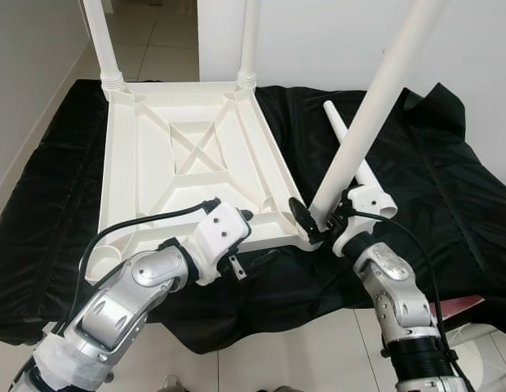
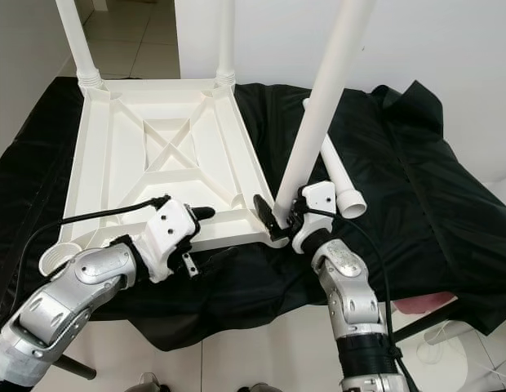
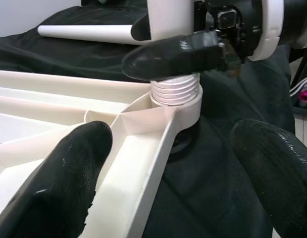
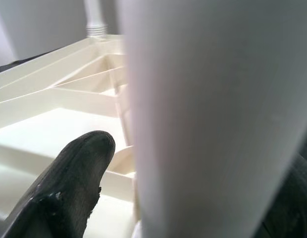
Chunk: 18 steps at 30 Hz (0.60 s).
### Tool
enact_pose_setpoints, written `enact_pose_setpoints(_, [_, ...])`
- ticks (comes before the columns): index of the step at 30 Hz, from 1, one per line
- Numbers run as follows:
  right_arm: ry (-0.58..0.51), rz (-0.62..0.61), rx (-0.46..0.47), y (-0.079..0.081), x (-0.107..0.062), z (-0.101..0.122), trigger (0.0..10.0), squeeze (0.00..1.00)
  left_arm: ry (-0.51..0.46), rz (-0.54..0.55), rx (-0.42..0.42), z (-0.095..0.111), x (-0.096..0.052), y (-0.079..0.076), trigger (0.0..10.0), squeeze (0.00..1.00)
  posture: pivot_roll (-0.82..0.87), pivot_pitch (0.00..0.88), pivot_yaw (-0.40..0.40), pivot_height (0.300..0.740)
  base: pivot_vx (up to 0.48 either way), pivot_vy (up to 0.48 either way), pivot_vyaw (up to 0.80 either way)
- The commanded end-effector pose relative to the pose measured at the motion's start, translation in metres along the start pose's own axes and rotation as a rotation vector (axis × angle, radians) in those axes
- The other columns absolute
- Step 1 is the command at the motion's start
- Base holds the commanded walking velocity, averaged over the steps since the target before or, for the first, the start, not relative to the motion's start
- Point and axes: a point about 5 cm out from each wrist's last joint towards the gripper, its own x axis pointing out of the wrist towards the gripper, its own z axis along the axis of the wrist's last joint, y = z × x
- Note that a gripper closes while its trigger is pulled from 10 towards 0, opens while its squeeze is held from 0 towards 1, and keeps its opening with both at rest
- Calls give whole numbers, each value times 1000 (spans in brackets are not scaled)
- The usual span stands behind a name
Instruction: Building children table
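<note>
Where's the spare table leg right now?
The spare leg lies on the black cloth to the right of the upturned table, just behind the leg between the right gripper's open fingers.

White wall (image 1: 318, 41), seemingly tiled pale floor (image 1: 155, 37)

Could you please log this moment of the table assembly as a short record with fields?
Tabletop: white plastic tabletop lies upside down on a black cloth
Fitted legs: two white legs stand in the far corner sockets
Right hand: right hand open around a tilted third leg at the near right corner socket, threads showing
Left hand: left hand open, straddling the near rim of the tabletop
Spare leg: fourth leg lies on the cloth
Empty socket: near left corner
</note>
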Motion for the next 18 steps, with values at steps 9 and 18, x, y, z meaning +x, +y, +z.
enact_pose_setpoints(9, [25,98,-20,-21,3,0,2039,0,-4,-112,14,0,3,-4,10000,0,7,56,-62,740,0,0,0])
enact_pose_setpoints(18, [38,107,-11,-29,1,-4,0,0,2,-101,17,0,1,-1,10000,0,14,65,-63,740,0,0,0])
